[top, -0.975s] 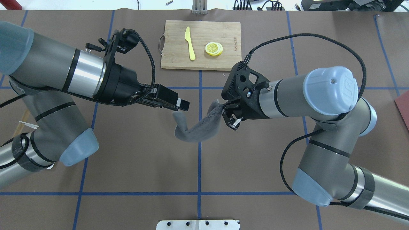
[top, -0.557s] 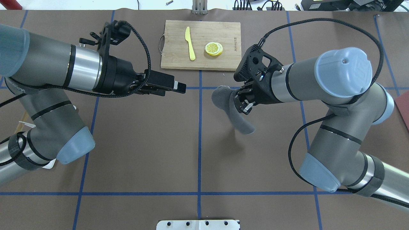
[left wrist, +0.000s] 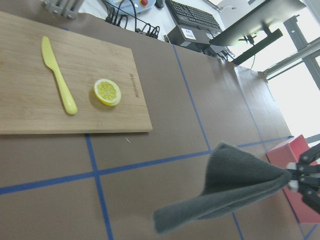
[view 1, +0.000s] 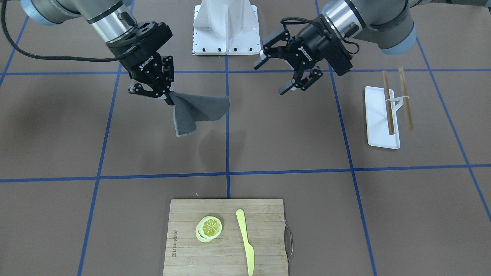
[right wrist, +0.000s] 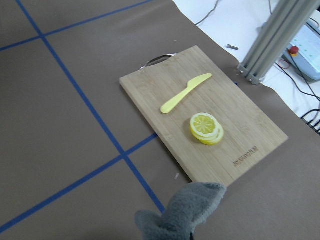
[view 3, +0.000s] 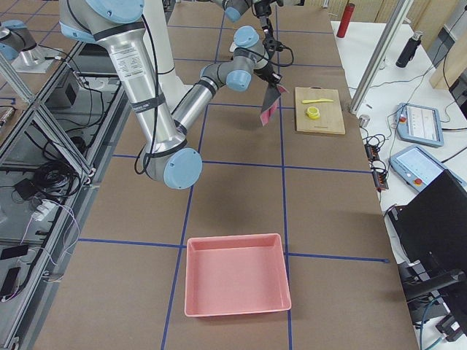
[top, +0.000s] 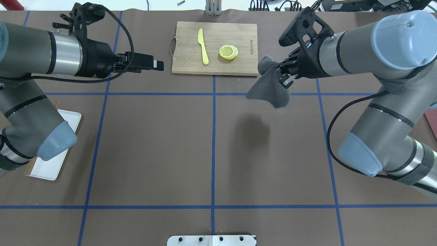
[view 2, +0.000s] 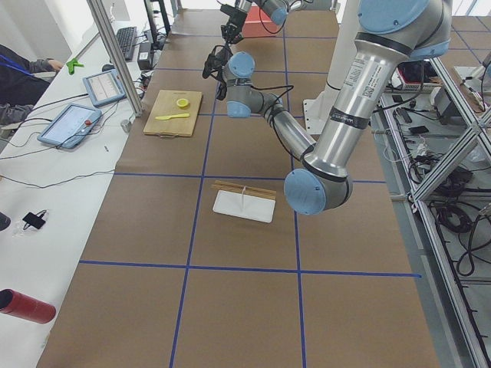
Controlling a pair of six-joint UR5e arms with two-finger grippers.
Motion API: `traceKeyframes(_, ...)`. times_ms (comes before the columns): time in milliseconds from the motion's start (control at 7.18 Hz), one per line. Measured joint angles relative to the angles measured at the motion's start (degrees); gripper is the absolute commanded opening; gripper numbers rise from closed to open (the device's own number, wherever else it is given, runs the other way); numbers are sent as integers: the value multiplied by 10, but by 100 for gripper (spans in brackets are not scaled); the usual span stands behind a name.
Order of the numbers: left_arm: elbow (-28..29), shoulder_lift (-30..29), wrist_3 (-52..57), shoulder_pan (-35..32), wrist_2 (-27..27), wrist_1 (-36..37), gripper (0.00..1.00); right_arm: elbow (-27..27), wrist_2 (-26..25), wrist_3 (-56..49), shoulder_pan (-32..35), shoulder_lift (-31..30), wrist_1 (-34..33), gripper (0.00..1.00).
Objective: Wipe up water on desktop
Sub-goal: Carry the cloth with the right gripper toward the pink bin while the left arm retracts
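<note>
The desktop (top: 153,153) is a brown surface crossed by blue tape lines; no water shows on it. My right gripper (top: 285,78) is shut on a corner of a grey cloth (top: 269,93) and holds it in the air near the cutting board's right corner. The cloth hangs clear of the desktop (view 1: 268,145) in the front view (view 1: 197,109), below the right gripper (view 1: 165,97). The cloth also shows in the left wrist view (left wrist: 235,185) and the right wrist view (right wrist: 185,215). My left gripper (view 1: 268,79) is open and empty, also seen from overhead (top: 158,65), left of the board.
A bamboo cutting board (top: 184,51) with a yellow knife (top: 203,46) and lemon slices (top: 228,52) lies at the far middle. A white tray (view 1: 378,130) with chopsticks (view 1: 387,101) lies under the left arm. A pink bin (view 3: 237,284) stands at the right end.
The cloth hung from the right gripper alone; now the right one still holds it and has carried it up and far-right. The left gripper has drawn back to the left, empty.
</note>
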Motion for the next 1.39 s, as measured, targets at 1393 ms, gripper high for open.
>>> traceKeyframes(1393, 85, 178, 769, -368, -107, 484, 99, 63, 22, -2, 145, -124, -212, 0)
